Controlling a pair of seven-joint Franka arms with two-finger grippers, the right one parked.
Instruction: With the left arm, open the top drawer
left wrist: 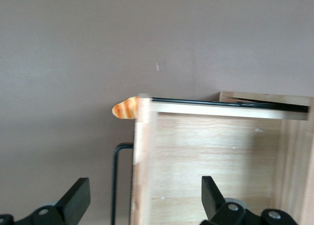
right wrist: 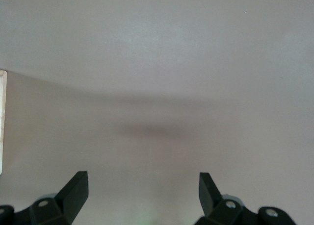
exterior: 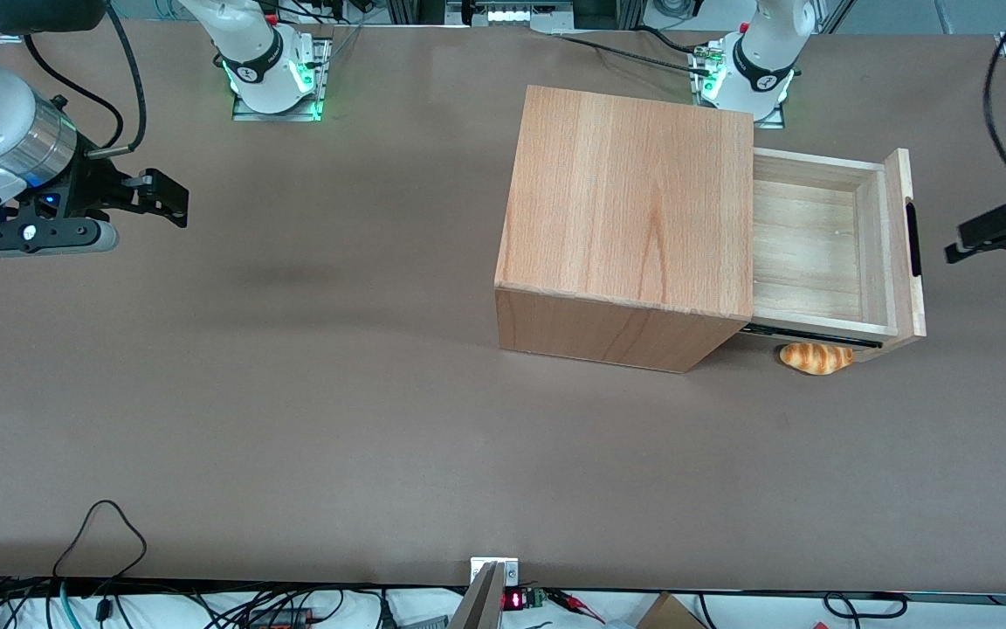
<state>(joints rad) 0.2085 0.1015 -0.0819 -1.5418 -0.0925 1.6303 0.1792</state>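
A small golden-brown toy bread roll (exterior: 816, 357) lies beside the shallow light-wood top drawer (exterior: 826, 249), pulled out of the wooden cabinet (exterior: 625, 218), pale planks bare. The black two-finger gripper (exterior: 957, 245) hangs just clear of its black bar handle (exterior: 913, 238), fingers (left wrist: 76, 198) spread wide, holding nothing.

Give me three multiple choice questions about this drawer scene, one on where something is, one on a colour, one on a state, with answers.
1. Where does the bread roll lie?
A. on the table beside the box, under the pulled-out drawer's edge
B. inside the drawer
C. on top of the box

2. What colour is the drawer's handle?
A. silver
B. black
C. red

3. What state is the top drawer in?
A. shut flush with the box
B. pulled out, its plank bottom bare
C. lifted out and lying on the table

Answers:
1 A, the roll sits on the table against the drawer's nearer side.
2 B, a slim dark bar shows on the front panel.
3 B, the tray sticks out of the box, while the left arm's tool hangs open just off the handle, holding nothing.
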